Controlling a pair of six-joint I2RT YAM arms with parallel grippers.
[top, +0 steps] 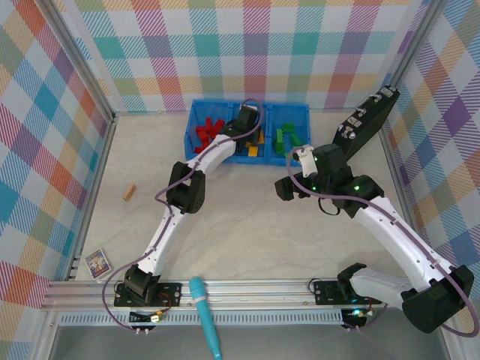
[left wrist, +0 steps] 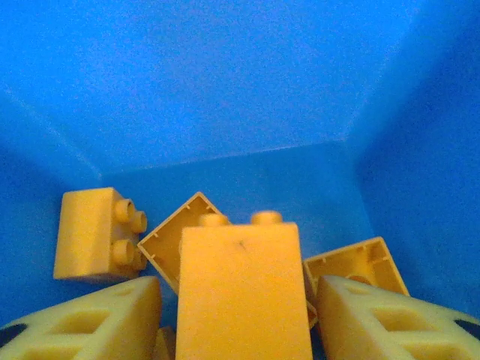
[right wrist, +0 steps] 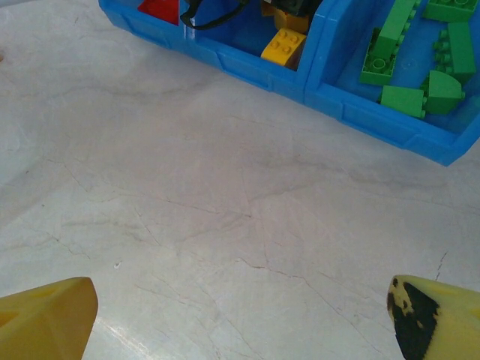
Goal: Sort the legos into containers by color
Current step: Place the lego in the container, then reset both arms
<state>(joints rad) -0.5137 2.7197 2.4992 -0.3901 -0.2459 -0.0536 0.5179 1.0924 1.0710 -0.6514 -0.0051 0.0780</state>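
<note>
The blue container (top: 196, 112) stands at the back of the table, with red legos (top: 208, 133) in its left compartment, yellow ones (top: 253, 150) in the middle and green ones (top: 289, 139) on the right. My left gripper (top: 247, 139) reaches down into the middle compartment. In the left wrist view a yellow-orange lego (left wrist: 240, 285) lies between the fingers (left wrist: 90, 322), with a narrow gap on each side; the left gripper (left wrist: 238, 315) is open. Other yellow legos (left wrist: 94, 234) lie around it. My right gripper (right wrist: 240, 315) hangs open over bare table in front of the container (right wrist: 375, 120).
A small tan wooden block (top: 129, 193) lies at the left of the table. A teal marker (top: 206, 315) and a small card (top: 97, 263) sit near the front rail. Plaid walls close in the table (top: 247, 225) on three sides.
</note>
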